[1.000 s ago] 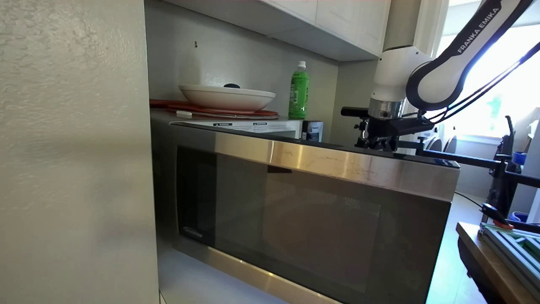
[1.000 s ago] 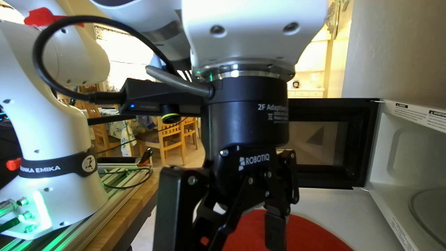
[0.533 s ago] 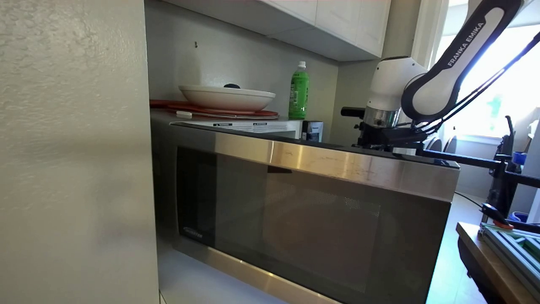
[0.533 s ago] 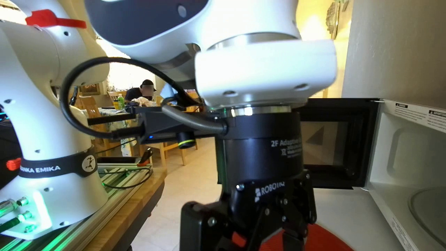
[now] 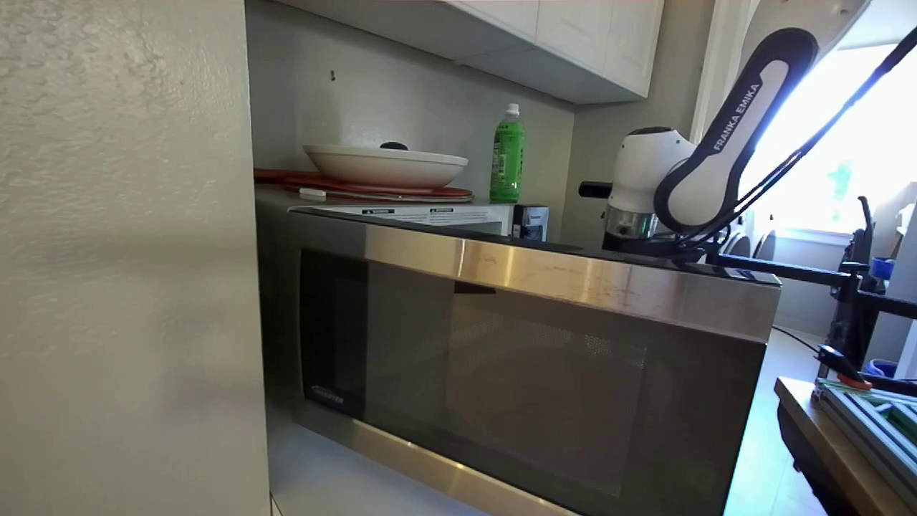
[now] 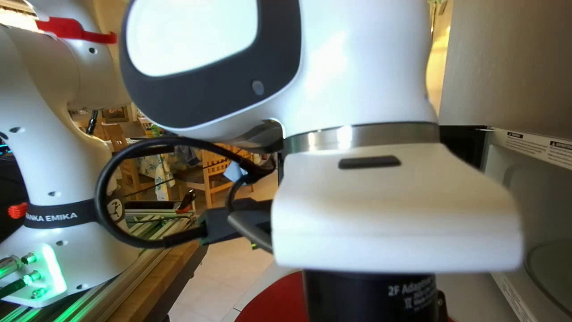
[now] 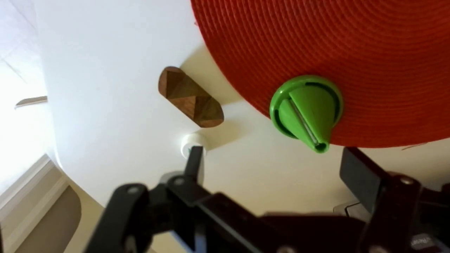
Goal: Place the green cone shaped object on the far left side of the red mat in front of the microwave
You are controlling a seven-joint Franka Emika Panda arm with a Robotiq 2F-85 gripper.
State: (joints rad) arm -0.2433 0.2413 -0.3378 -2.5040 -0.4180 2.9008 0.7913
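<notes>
In the wrist view the gripper (image 7: 274, 163) is hanging released, its fingers (image 7: 362, 175) standing wide apart and holding nothing. Ahead of them the green cone (image 7: 313, 110) is standing on its base at the very rim of the red mat (image 7: 351, 45). I am judging that a grasp is pending: doing it well is probably meaning centring the fingers across the cone, then clasping low, since the taper would likely be slipping from a high pinch. The wooden block (image 7: 191, 97) and white cap (image 7: 191, 140) on the surface (image 7: 116, 151) are sitting near one finger, calling for clearance.

In an exterior view the microwave (image 6: 545, 210) is standing open, part of its turntable (image 6: 556, 273) showing inside, the picture's edge cutting off the rest.

In an exterior view the door (image 5: 501, 387) is hiding the gripper; the white dish (image 5: 387, 168) is sitting above the microwave, its contents not showing, near the capped green bottle (image 5: 508, 159)
</notes>
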